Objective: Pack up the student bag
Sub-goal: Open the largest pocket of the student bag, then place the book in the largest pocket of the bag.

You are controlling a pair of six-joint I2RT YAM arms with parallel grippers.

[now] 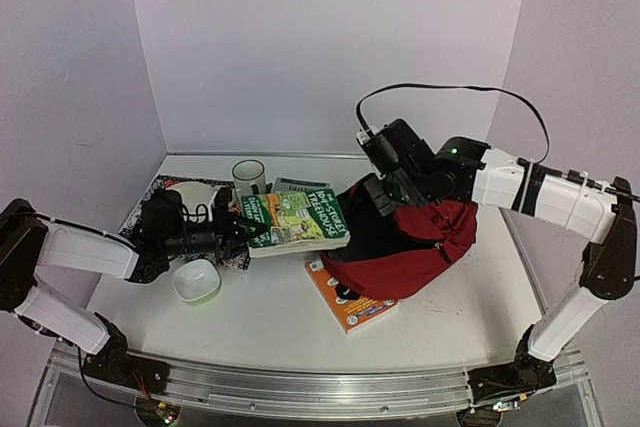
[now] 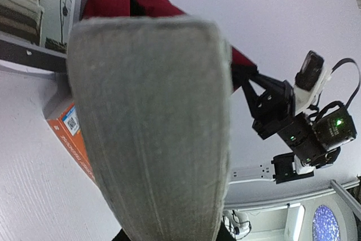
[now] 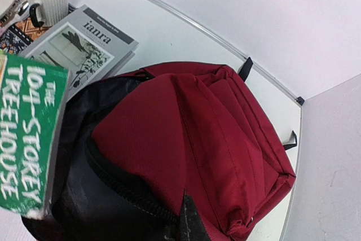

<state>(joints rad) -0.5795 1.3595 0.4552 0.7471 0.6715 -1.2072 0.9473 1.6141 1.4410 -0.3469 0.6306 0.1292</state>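
Currently: left gripper clamps green book; right gripper pinches student bag rim open. Next, you should slide book rightward inside.

- Green paperback book titled "The 104-Storey Treehouse": held by its edge in the left pincer, pointing toward the right pincer.
- White ribbed ceramic mug: just beyond the left pincer.
- Grey "ianra" magazine: flat, between the pincers, farther back.
- Small white bowl with a green outside: near side of the left pincer.
- Flat orange book: nearer than the right pincer.
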